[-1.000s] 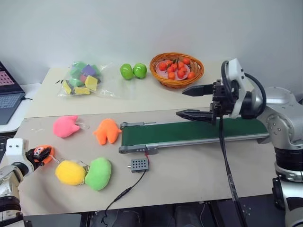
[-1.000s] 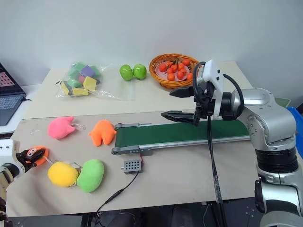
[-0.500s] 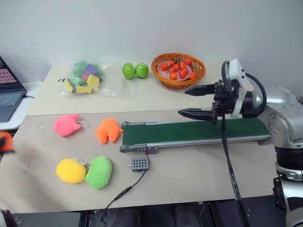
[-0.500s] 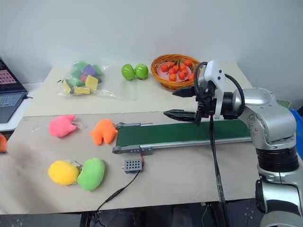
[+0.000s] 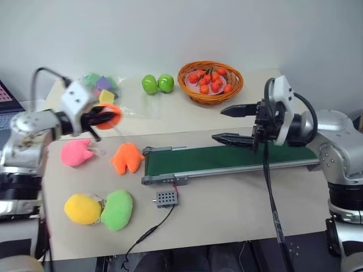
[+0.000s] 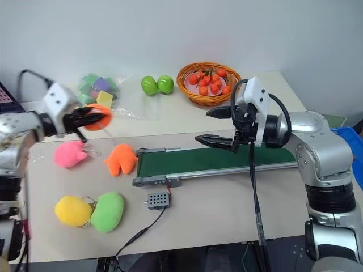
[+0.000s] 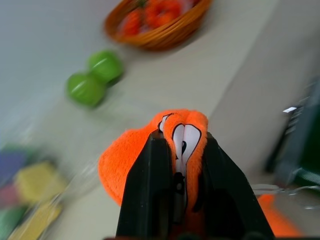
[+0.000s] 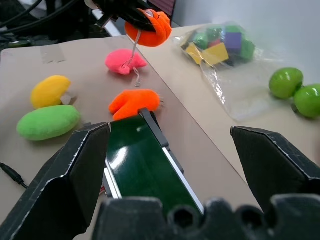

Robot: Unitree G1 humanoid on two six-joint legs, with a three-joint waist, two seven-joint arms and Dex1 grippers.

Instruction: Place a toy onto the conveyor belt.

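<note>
Beige worktop sits in front of a plain white wall, and the conveyor belt lies across its middle. Every place below is told from that belt.

Up in the air, past the belt's left end and well apart from it, the left tool is squeezed tight on the toy. In the left wrist view its two black fingers press into the orange fluff from both sides, and the white eyes of the toy peek out between them. The toy touches nothing but the tool.

The right tool hangs over the belt, above its middle part, with its two fingers spread wide and nothing between them.

Just beside the belt's left end lies an orange plush with stubby legs, and a pink plush lies farther out on that side. On the near side of the belt, toward its left end, a yellow plush and a green plush lie touching each other. A small grey box with a black cable sits on the worktop close to the belt's near edge.

Behind the belt stands a woven basket with small orange fruits inside. Two green apples sit left of the basket, and a clear bag of coloured blocks lies left of them.
</note>
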